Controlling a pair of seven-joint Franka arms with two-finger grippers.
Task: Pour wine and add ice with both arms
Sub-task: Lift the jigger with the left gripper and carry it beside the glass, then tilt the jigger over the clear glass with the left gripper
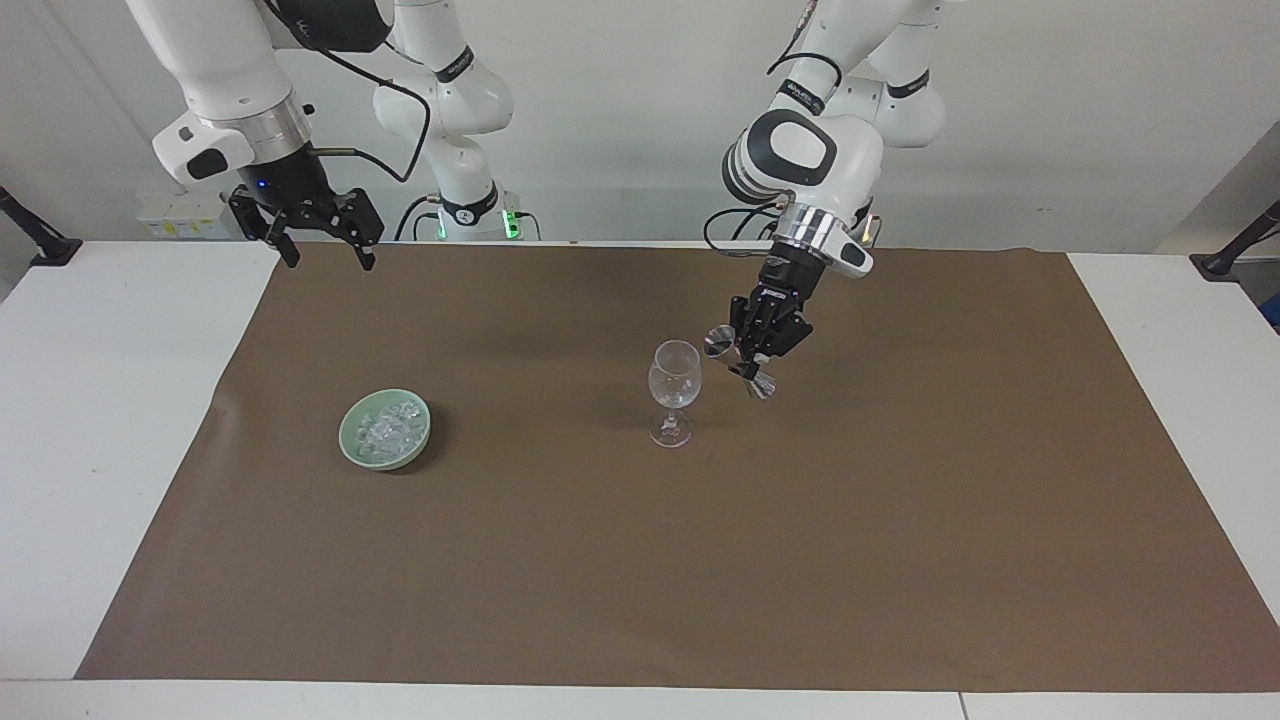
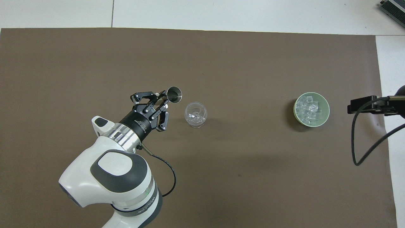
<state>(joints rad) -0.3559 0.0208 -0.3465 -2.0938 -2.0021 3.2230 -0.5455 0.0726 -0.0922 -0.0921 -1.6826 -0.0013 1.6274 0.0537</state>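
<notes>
A clear stemmed glass [image 1: 675, 381] [image 2: 196, 114] stands upright mid-mat. Just beside its rim, toward the left arm's end, a small metal jigger [image 1: 719, 343] [image 2: 174, 94] hangs tilted in the air. My left gripper [image 1: 748, 362] [image 2: 162, 98] is shut on the jigger's waist. The ice [image 1: 386, 429] [image 2: 310, 109] fills a pale green bowl [image 1: 351, 442] [image 2: 295, 110] toward the right arm's end. My right gripper [image 1: 330, 262] waits open and empty, high over the mat's right end. Wine is out of view.
A brown mat [image 1: 640, 560] covers most of the white table [image 1: 90, 420]. A black cable [image 2: 364, 148] hangs from the right arm near the bowl. Black clamps [image 1: 35, 240] sit at the table's corners nearest the robots.
</notes>
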